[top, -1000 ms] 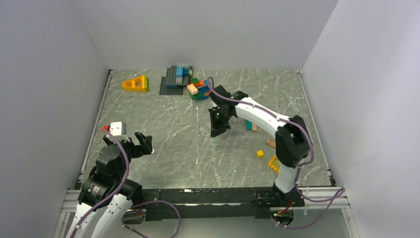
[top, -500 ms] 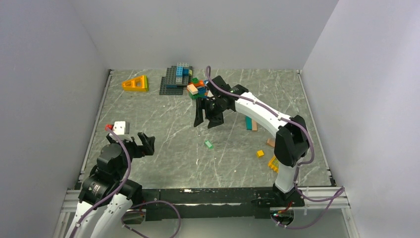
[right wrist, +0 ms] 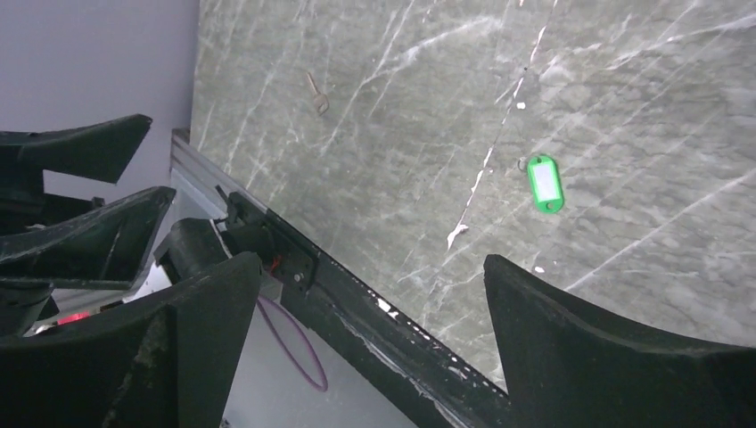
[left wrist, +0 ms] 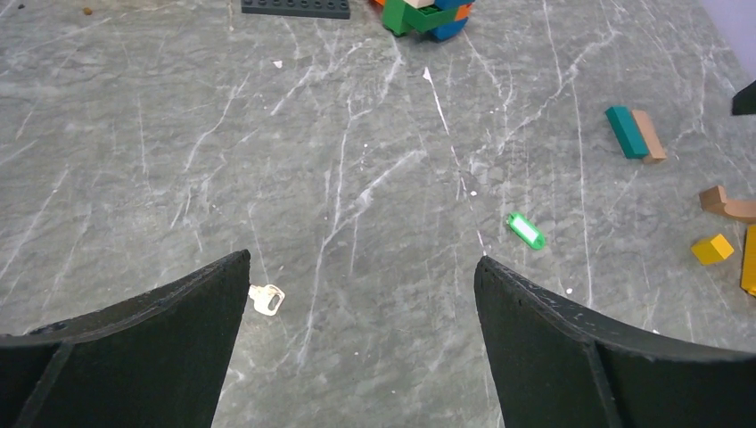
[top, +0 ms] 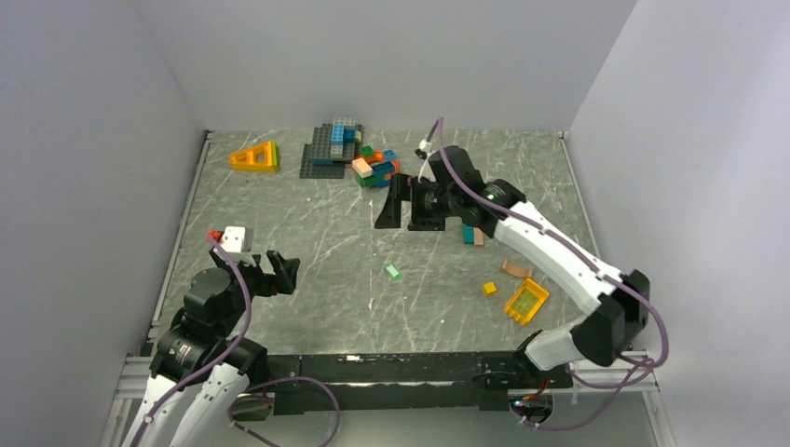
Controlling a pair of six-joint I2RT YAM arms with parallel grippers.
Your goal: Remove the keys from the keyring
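A green key tag with a small ring (top: 392,271) lies flat on the marble table (top: 307,233); it also shows in the left wrist view (left wrist: 525,230) and the right wrist view (right wrist: 545,183). One loose brass key (left wrist: 267,299) rests just off my left gripper's left finger and appears far off in the right wrist view (right wrist: 316,96). My left gripper (top: 277,265) (left wrist: 362,260) hovers open and empty at the near left. My right gripper (top: 402,212) (right wrist: 372,260) hangs open and empty, raised behind the tag.
A pile of coloured bricks (top: 375,168) and a dark baseplate (top: 321,160) stand at the back, with an orange wedge (top: 255,156) to their left. Loose bricks (top: 472,235) and a yellow piece (top: 526,301) lie on the right. A white block (top: 233,237) sits on my left arm.
My right gripper opened, lifted higher and swung back toward the brick pile, leaving the green tag lying on the marble. My left gripper crept slightly to the right.
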